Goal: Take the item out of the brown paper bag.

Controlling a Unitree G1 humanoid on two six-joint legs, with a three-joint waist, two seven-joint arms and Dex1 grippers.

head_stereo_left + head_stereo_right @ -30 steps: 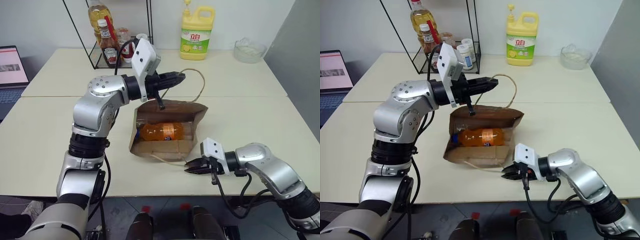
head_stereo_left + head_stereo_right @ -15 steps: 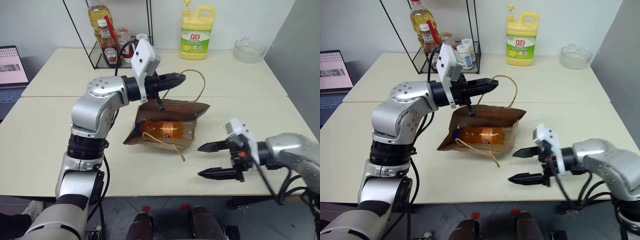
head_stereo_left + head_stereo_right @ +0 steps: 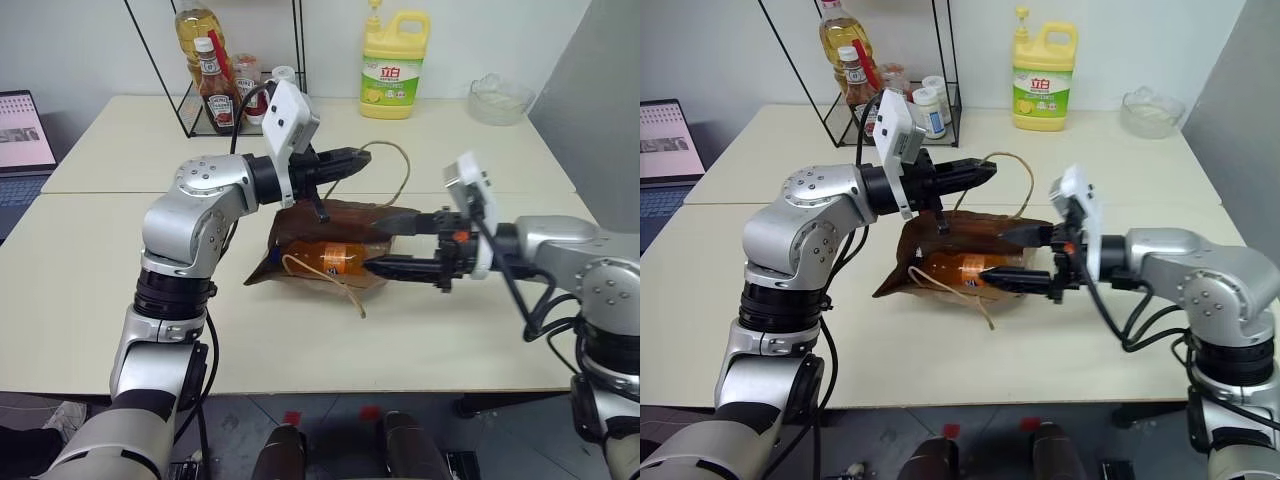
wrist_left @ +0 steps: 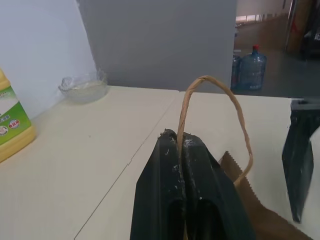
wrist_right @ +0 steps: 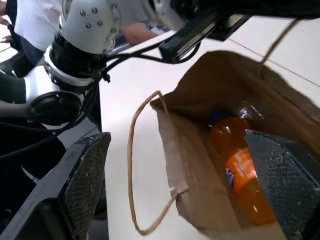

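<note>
The brown paper bag (image 3: 335,215) lies on the table with its mouth facing up. Inside lies the item (image 3: 332,257), an orange drink bottle with a blue cap (image 5: 218,116). My left gripper (image 3: 358,155) is shut on the bag's upper cord handle (image 4: 212,82) and holds it up. The right gripper (image 3: 377,242) is open wide at the bag's mouth, with one finger high and one low. In the right wrist view its fingers (image 5: 82,182) straddle the opening and the bottle (image 5: 239,167), holding nothing. The other handle (image 3: 330,285) hangs loose from the bag's near edge.
At the back of the table stand a yellow detergent jug (image 3: 394,65), a glass bowl (image 3: 498,100) and a black wire rack (image 3: 215,90) with ketchup and other bottles. A laptop (image 3: 22,140) sits at the far left. A grey wall borders the right side.
My right gripper let go of the lower handle, opened wide, then rose and swung to the bag's mouth. The bag's near side sank flatter. The left gripper stayed put.
</note>
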